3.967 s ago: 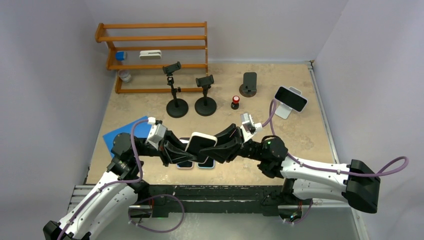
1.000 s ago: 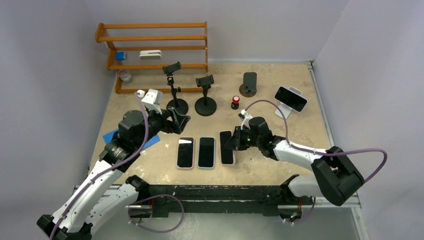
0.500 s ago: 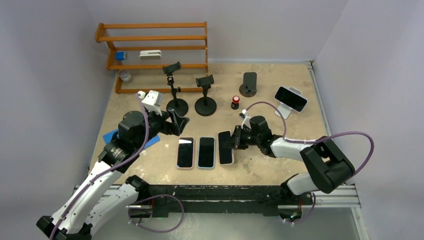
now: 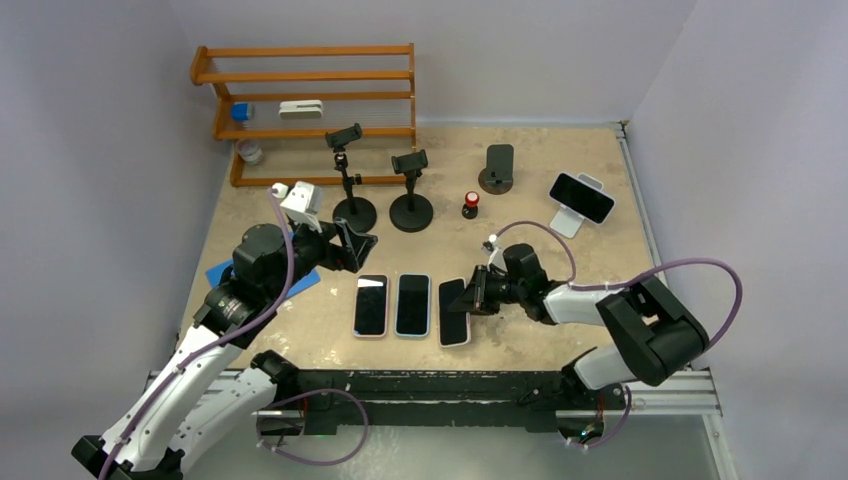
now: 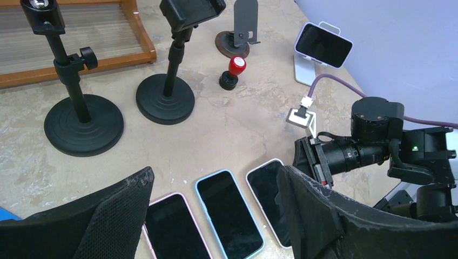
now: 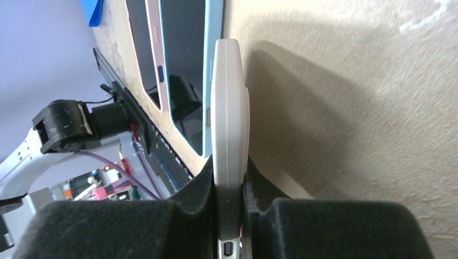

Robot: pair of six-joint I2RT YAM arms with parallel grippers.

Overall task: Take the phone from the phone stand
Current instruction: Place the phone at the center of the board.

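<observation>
Slim white-cased phone [image 6: 229, 124], dark screen, pinched at one long side by right end effector [image 4: 480, 292], left end effector [image 4: 352, 243] gaping

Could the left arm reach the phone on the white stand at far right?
Probably not easily. That phone sits well across the table from the left gripper, jaws open, with a black stand and red-topped object roughly between. The right gripper is nearer, but shut on a white phone.
</observation>
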